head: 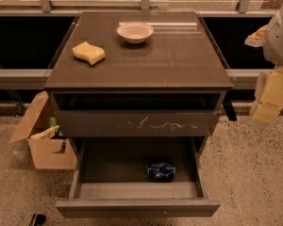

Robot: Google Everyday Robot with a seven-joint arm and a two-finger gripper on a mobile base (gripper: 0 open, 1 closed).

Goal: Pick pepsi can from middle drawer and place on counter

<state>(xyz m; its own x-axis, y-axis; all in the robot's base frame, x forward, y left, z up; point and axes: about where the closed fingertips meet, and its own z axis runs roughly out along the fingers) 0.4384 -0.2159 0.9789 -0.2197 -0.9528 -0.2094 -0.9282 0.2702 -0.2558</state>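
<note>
Small blue dented pepsi can (161, 171) lay on side in wide dark grey-brown middle drawer (137, 208), which was pulled out. Can sat right of drawer centre.

Pale cream gripper (268, 102) hung right of cabinet, above and right of can and well apart from it. Gripper opening: fully open. No contact with can.

Dark brown glossy counter (179, 60) carried white round bowl (135, 32) and yellow wavy sponge (88, 53).
</note>
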